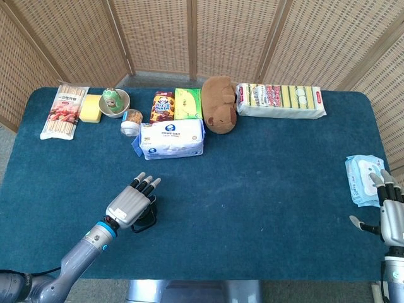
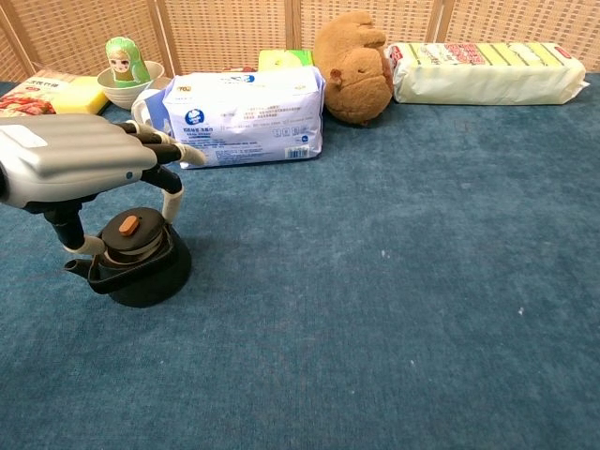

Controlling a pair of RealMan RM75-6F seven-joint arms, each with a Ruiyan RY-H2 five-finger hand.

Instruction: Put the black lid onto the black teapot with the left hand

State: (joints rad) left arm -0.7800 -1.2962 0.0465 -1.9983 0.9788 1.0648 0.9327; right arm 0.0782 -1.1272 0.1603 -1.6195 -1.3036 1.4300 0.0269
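Black lid (image 2: 130,231) held just above black teapot (image 2: 141,270); left hand (image 2: 84,167) above, fingertips pinching lid; right hand (image 1: 390,214) spread wide, empty.

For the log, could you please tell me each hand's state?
Left hand: fingers pinch the lid just above the teapot.
Right hand: open, holding nothing.

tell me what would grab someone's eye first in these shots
The left hand near the table's front left, poised over the black teapot with the black lid held just over its opening, fingers around the lid. Next, the row of goods along the far edge: the brown plush toy at centre, with the white-and-blue tissue pack just in front to its left. The right hand waits open at the far right edge.
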